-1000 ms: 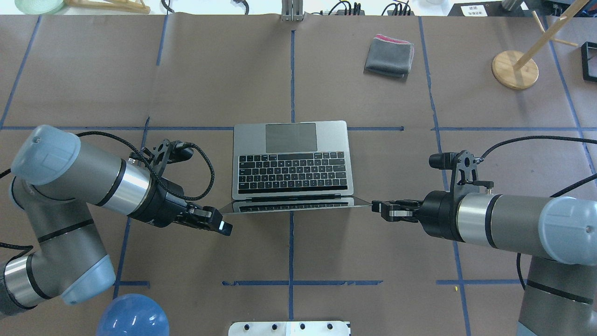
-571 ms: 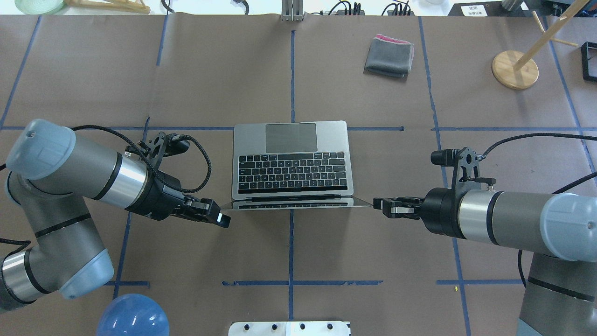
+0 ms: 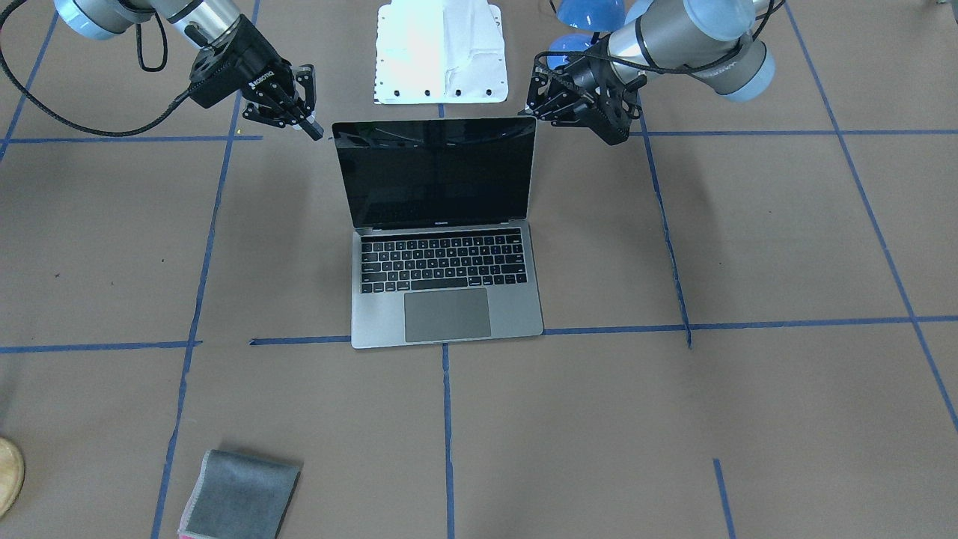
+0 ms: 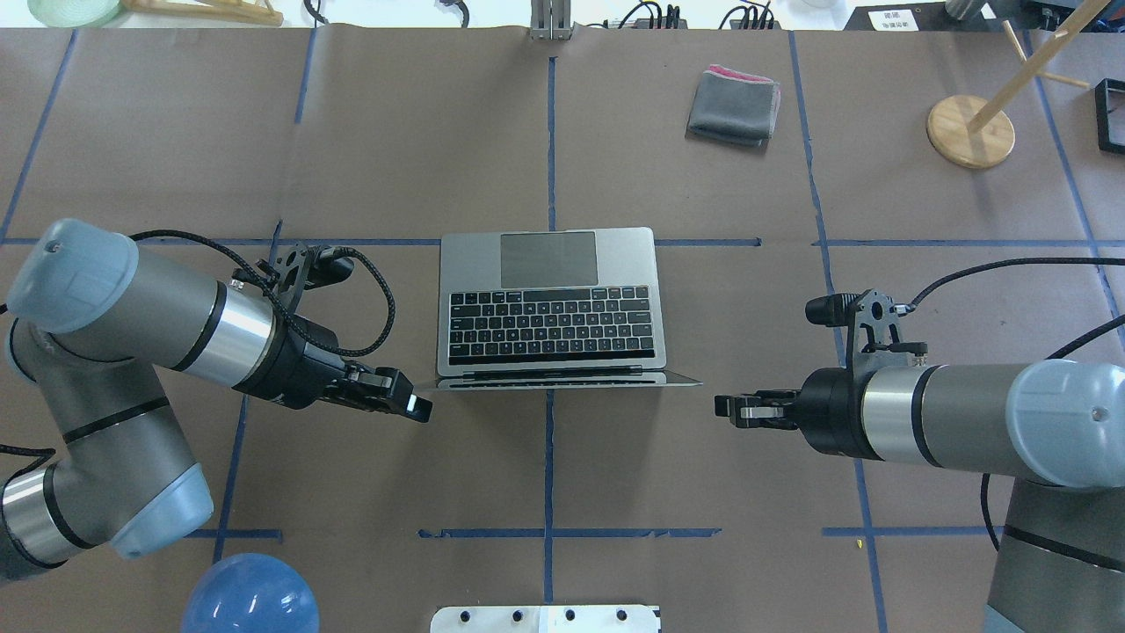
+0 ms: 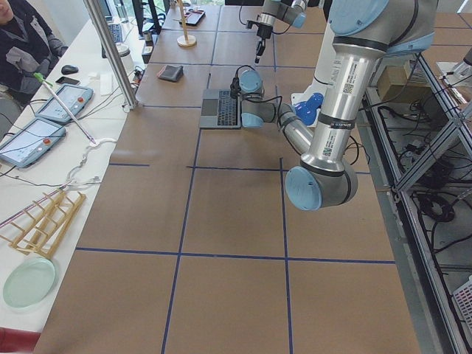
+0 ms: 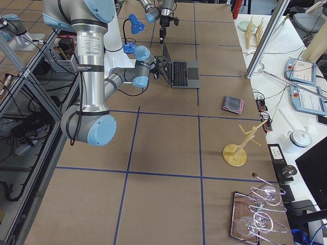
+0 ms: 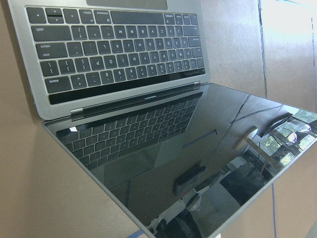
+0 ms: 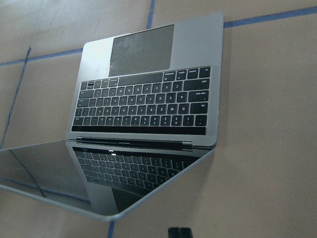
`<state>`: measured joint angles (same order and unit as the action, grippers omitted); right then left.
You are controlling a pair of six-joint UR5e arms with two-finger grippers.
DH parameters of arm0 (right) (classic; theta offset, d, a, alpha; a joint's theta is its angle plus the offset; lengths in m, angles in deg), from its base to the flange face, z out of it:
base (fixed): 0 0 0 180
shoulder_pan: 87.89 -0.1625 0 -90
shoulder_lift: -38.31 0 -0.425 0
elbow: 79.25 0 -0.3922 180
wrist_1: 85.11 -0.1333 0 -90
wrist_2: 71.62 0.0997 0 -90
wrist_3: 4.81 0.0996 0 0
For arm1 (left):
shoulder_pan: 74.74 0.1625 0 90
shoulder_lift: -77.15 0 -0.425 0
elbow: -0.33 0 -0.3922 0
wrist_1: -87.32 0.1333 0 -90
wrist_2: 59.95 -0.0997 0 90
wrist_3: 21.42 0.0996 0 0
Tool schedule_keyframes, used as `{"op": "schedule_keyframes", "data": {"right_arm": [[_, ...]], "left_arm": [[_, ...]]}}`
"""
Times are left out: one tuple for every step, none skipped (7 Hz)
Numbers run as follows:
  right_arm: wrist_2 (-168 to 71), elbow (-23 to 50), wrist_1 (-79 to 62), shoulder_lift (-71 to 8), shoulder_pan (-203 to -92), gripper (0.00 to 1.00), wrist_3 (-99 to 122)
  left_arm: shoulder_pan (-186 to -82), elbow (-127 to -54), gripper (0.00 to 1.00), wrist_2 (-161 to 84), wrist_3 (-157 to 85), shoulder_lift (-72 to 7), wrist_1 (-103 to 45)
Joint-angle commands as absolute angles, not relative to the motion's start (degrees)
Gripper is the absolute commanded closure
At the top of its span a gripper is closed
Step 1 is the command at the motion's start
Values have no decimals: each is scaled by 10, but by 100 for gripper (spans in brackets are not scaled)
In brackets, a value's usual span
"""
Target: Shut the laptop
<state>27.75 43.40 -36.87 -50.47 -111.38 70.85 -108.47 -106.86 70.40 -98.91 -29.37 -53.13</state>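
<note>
Overhead exterior: the laptop (image 4: 549, 303) sits mid-table, open, with its trackpad end away from the robot and its screen (image 3: 434, 172) leaning back toward the robot base. The lid's top edge hangs out past the hinge.

The left gripper (image 4: 415, 406) is just beside the lid's left top corner and slightly on the robot's side of it. I see no contact. The right gripper (image 4: 729, 410) mirrors it at the other corner with a small gap, also not touching.

In the front-facing view the right gripper (image 3: 303, 112) has its fingers shut with nothing between them. The left gripper (image 3: 542, 101) looks the same, shut and empty, though that read is less clean.

My read on the flanking pose: both tips are staged behind the lid's upper corners, so an even push from the back would fold the screen down onto the keyboard without twisting the hinge. Both wrist views look across the glossy screen toward the keys, which fits that line-up.

Closing only just started; the lid is wide open. The next move needs contact on the back of the lid near the top edge. Risk is the base sliding on the paper.

The grey cloth (image 4: 734, 107) and wooden stand (image 4: 969, 130) are well apart from it and not involved.
</note>
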Motion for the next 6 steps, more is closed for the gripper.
{"op": "schedule_keyframes", "data": {"right_arm": [[278,444,-365,-477,-1112,99,732],[274,442,-365,-474,-1112,99,732],[273,438,-365,-463,-1111,99,733],[268,436,-364,-462,-1112,99,733],[260,432,-362,-461,-1113,99,733],[258,431,-355,-454,-1123,99,732]], "left_arm": [[-1087,-1069,98,705,-989,-294,-531],[-1090,-1068,98,704,-989,-294,-531],[-1095,-1068,98,704,-989,-295,-531],[-1112,-1067,98,696,-989,-295,-531],[-1121,-1065,100,687,-989,-302,-530],[-1133,-1061,100,687,-989,-307,-528]]}}
